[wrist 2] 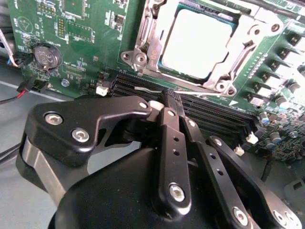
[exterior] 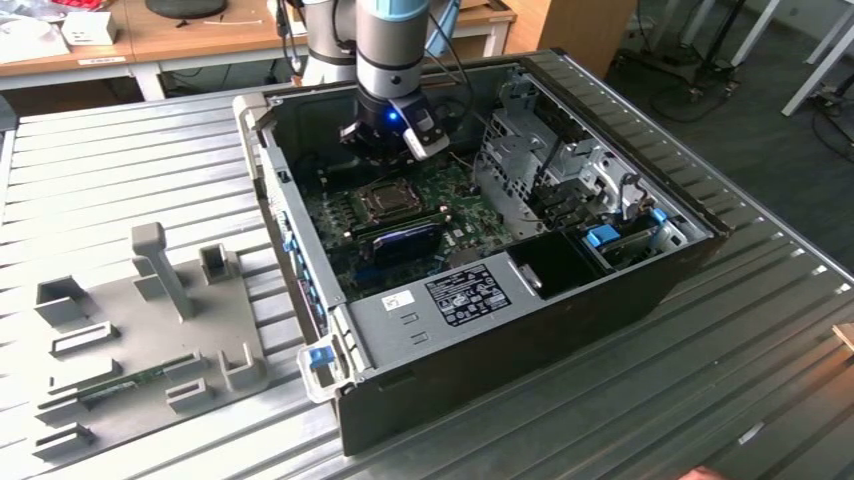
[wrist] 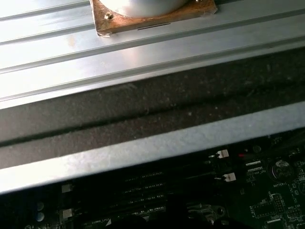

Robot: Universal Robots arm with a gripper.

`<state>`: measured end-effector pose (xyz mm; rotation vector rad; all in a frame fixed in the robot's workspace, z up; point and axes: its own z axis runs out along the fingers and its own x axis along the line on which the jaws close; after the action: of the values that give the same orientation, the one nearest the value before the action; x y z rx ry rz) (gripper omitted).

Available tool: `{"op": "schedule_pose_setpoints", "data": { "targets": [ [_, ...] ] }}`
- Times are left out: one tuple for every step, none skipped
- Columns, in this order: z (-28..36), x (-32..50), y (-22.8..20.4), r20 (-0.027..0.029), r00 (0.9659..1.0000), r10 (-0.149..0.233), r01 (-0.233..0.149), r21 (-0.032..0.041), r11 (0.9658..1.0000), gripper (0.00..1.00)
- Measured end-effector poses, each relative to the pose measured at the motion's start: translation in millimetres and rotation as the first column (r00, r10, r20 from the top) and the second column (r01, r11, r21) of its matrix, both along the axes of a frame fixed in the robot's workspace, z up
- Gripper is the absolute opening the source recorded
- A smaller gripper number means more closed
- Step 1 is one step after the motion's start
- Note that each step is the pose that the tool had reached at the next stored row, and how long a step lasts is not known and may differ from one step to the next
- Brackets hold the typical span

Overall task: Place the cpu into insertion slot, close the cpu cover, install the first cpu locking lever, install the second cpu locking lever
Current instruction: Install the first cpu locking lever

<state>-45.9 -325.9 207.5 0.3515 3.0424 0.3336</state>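
The cpu (wrist 2: 198,43) lies in the insertion slot (exterior: 388,200), its pale face showing through the window of the cpu cover (wrist 2: 240,29). The silvery cover lies flat over it. A thin wire locking lever (wrist 2: 143,89) runs along the socket's edge beside the black memory slots. My gripper (wrist 2: 167,97) hangs just over that edge with its fingers drawn together into one tip at the lever wire; whether the wire is pinched I cannot tell. In the exterior view the gripper (exterior: 383,158) reaches down into the open computer case, just behind the socket.
The green board carries memory slots (wrist 2: 214,114) and a coin battery (wrist 2: 47,56). The case wall (wrist: 152,143) and the metal drive cage (exterior: 547,170) hem the arm in. A grey fixture tray (exterior: 134,330) lies on the ribbed table at the exterior view's left.
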Motion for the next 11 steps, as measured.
{"op": "schedule_pose_setpoints", "data": {
  "targets": [
    [-0.2, 0.0, 0.3, 0.0, 1.0, 0.0, 0.0, 0.0, 1.0, 0.1],
    [-0.3, -0.1, 0.7, 0.0, 1.0, 0.0, 0.0, 0.0, 1.0, 0.1],
    [-0.4, -0.1, 1.1, 0.0, 1.0, 0.0, 0.0, -0.0001, 1.0, 0.1],
    [-0.5, -0.1, 1.7, 0.0, 1.0, 0.0, 0.0, -0.0001, 1.0, 0.1],
    [-0.6, -0.1, 2.4, 0.0, 1.0, 0.0, 0.0, -0.0001, 1.0, 0.1],
    [-0.7, -0.1, 3.0, 0.0, 1.0, 0.0, 0.0, 0.0, 1.0, 0.1],
    [-0.8, -0.1, 3.3, 0.0, 1.0, 0.0, 0.0, 0.0, 1.0, 0.1],
    [-0.8, 0.0, 3.4, 0.0, 1.0, 0.0, 0.0, 0.0001, 1.0, 0.1],
    [-0.8, 0.0, 3.4, 0.0, 1.0, 0.0, 0.0, 0.0, 1.0, 0.1],
    [-0.9, -0.1, 3.4, 0.0, 1.0, 0.0, 0.0, -0.0001, 1.0, 0.1],
    [-1.1, -0.1, 3.4, 0.0, 1.0, 0.0, 0.0, 0.0, 1.0, 0.1]
  ]
}}
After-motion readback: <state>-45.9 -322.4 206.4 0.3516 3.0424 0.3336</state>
